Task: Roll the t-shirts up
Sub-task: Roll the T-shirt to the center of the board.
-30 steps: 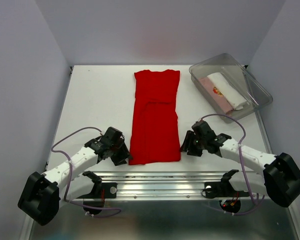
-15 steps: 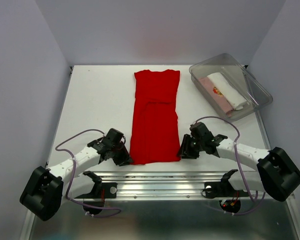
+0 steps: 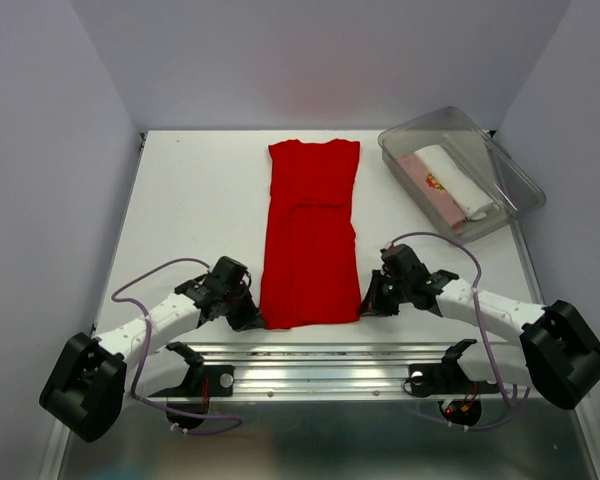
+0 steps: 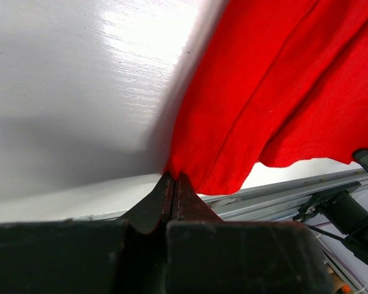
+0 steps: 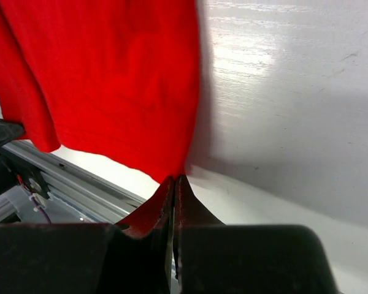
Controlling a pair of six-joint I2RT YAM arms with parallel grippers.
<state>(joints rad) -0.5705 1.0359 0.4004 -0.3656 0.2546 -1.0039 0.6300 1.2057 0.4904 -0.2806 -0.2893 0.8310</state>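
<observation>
A plain red t-shirt [image 3: 311,235] lies folded into a long strip down the middle of the white table [image 3: 195,210]. My left gripper [image 3: 256,320] is shut on its near left corner; the left wrist view shows the red t-shirt [image 4: 276,92] pinched at the left gripper's [image 4: 173,176] tips. My right gripper [image 3: 362,306] is shut on the near right corner, with the red t-shirt [image 5: 110,79] rising from the right gripper's [image 5: 174,179] tips. A white roll [image 3: 453,180] and a pale pink roll [image 3: 428,192] lie in a bin.
A clear plastic bin [image 3: 490,145] holding the two rolls stands at the back right of the table. A metal rail [image 3: 310,360] runs along the near edge, just to the near side of both grippers. Pale walls enclose the table on three sides.
Both grippers have moved inward to the shirt's near corners and closed on them. The shirt's near hem is slightly drawn in at both corners.
</observation>
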